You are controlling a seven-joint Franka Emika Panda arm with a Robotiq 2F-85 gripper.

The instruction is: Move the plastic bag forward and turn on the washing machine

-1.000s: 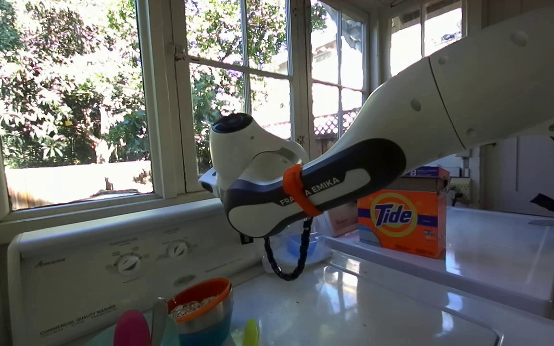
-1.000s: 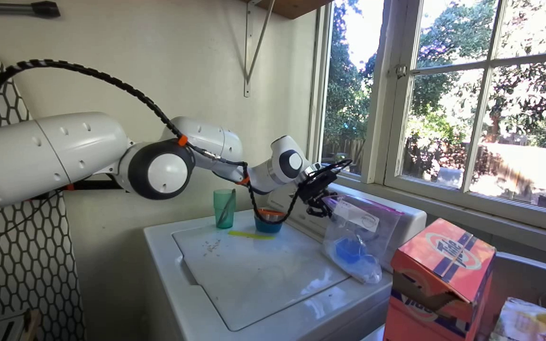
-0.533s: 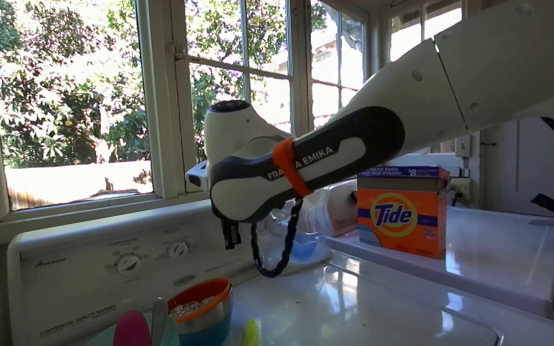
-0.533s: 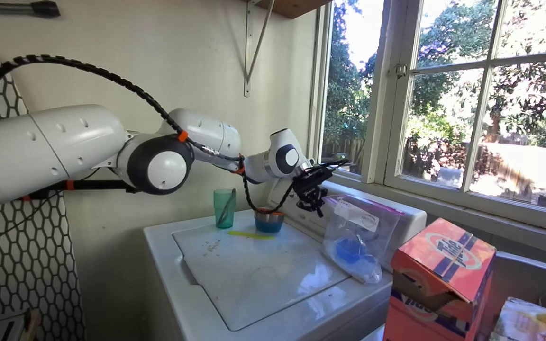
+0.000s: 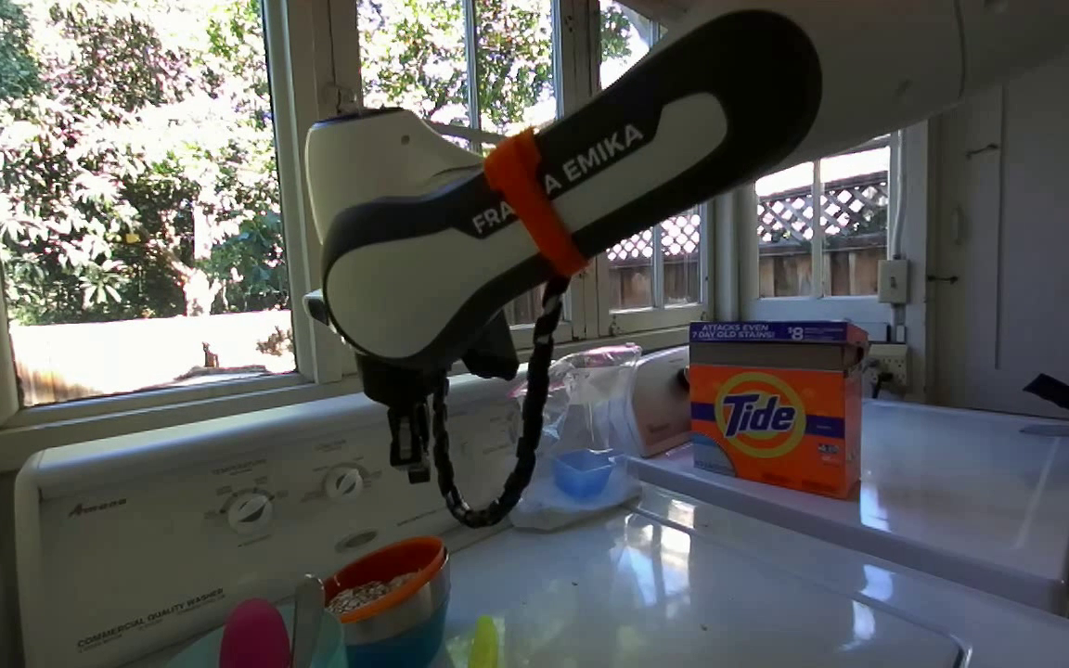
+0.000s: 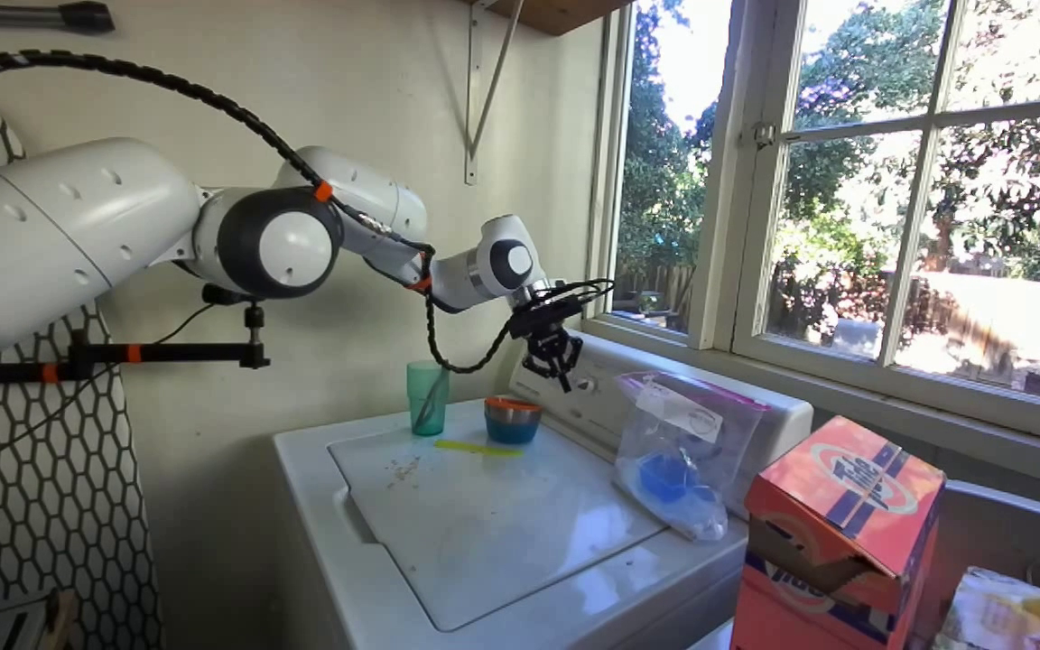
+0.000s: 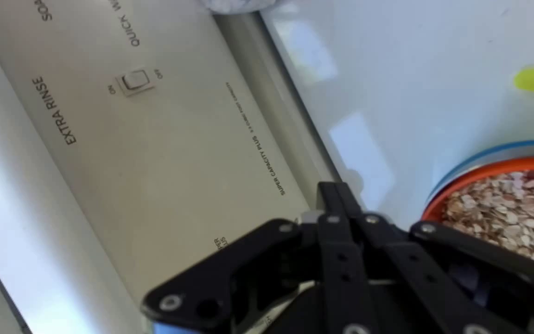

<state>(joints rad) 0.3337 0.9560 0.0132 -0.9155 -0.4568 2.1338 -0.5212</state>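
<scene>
The clear plastic bag (image 6: 696, 442) stands on the washing machine (image 6: 502, 533) against its control panel, with a blue object inside and a whitish strip on top. It also shows in an exterior view (image 5: 595, 408), and a bit of it is at the top edge of the wrist view (image 7: 237, 3). The cream-white panel (image 5: 163, 547) has two round knobs, one larger (image 5: 250, 509) and one smaller (image 5: 346, 481). My gripper (image 6: 567, 386) is shut and empty, in the air by the panel, apart from the bag. In the wrist view its fingertips (image 7: 334, 185) meet over the panel's lower edge.
A bowl of flakes with an orange rim (image 6: 513, 422) stands on the lid near the gripper. A green cup (image 6: 428, 397) and a yellow-green strip (image 6: 478, 448) are close by. An orange Tide box (image 5: 771, 417) stands beyond the bag. Windows rise behind the panel.
My arm has risen and drawn away from the bag, along the panel towards the bowl and knobs. The bag shows no clear movement.
</scene>
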